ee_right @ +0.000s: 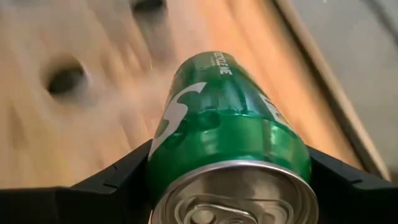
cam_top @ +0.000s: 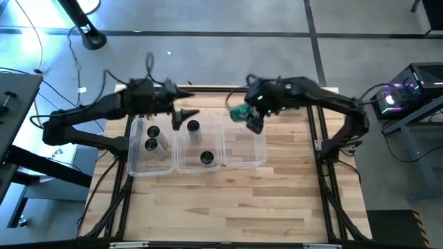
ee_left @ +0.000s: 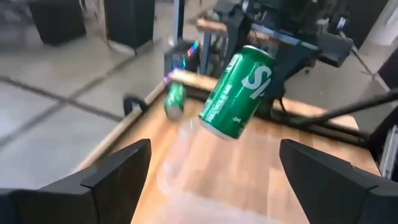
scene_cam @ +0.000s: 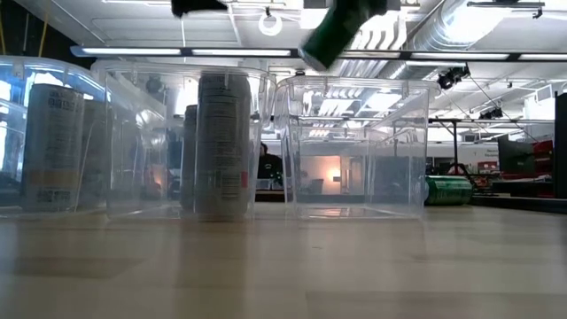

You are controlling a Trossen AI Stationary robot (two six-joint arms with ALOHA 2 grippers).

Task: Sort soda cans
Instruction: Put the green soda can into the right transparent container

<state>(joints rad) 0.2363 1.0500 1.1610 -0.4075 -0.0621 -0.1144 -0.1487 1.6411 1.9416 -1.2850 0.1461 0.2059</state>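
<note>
My right gripper (ee_right: 229, 198) is shut on a green soda can (cam_top: 239, 113), held in the air over the far edge of the right clear tub (cam_top: 243, 160). The same can shows tilted at the top of the low view (scene_cam: 339, 33) and in the left wrist view (ee_left: 238, 92). A second green can (scene_cam: 447, 190) lies on its side on the table beyond the tubs. Two pale cans (cam_top: 151, 137) stand in the left tub, and two more pale cans (cam_top: 193, 126) (cam_top: 206, 158) in the middle tub. My left gripper (cam_top: 181, 117) hangs open over the middle tub's far side. My right gripper pinches the green can between its two fingers (ee_right: 115, 182), one on each side of the wall near the silver top end (ee_right: 239, 163). The fingers lie along the can, slanting down. The can is lifted clear and tilted, with its bottom end (ee_left: 219, 129) lowest.
Three clear plastic tubs stand side by side across the table's far half, with the left one (cam_top: 131, 162) beside the middle one (cam_top: 181, 164). The right tub holds no can. Bare wood (cam_top: 228, 207) fills the near half. Cables and equipment stand off the table's right side.
</note>
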